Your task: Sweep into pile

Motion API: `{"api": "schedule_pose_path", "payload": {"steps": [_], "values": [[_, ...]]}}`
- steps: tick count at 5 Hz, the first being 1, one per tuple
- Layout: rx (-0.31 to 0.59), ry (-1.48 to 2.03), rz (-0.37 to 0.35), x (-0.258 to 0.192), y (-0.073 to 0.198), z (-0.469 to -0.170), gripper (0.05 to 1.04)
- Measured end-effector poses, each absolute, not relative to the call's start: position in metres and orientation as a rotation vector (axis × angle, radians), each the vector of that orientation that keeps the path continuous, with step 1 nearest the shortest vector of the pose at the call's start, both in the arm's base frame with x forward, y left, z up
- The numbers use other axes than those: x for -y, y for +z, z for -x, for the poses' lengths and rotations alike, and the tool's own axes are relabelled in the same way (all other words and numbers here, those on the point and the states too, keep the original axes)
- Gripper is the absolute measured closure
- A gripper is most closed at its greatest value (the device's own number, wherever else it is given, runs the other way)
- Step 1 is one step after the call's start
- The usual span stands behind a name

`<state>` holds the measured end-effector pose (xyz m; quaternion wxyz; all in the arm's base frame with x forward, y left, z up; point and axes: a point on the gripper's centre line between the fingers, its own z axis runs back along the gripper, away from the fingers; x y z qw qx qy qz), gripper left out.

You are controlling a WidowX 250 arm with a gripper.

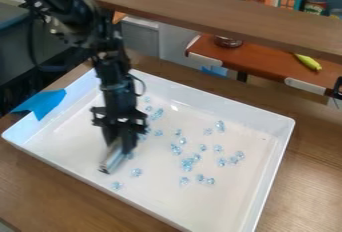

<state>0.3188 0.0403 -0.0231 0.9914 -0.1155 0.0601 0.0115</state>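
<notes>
My gripper [121,140] hangs down into the left part of a white tray [272,148], shut on a silvery, narrow tool [113,158]. The tool slants down to the left, its lower end low over or on the tray floor; contact is unclear. Several small pale-blue clear pieces [188,163] lie scattered, mostly in the middle and right of the tray. One piece [136,172] lies just right of the tool and another [117,185] lies in front of it. A few more sit behind and beside the gripper, which may hide others.
Raised walls surround the tray on a brown wooden table [302,163]. Blue tape [44,104] covers part of its left rim. A wooden shelf board [220,13] spans the back, above a reddish-brown surface [257,65] with a yellow-green toy [308,62] on it.
</notes>
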Motion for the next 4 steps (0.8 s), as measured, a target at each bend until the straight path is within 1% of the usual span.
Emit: {"api": "schedule_pose_path", "payload": {"steps": [1, 3, 4], "values": [[-0.15, 0.015, 0.284, -0.005, -0.022, -0.318, 0.701], [-0.173, -0.046, 0.34, 0.062, -0.019, -0.314, 0.701], [-0.174, -0.068, 0.362, 0.087, -0.018, -0.312, 0.701]]}}
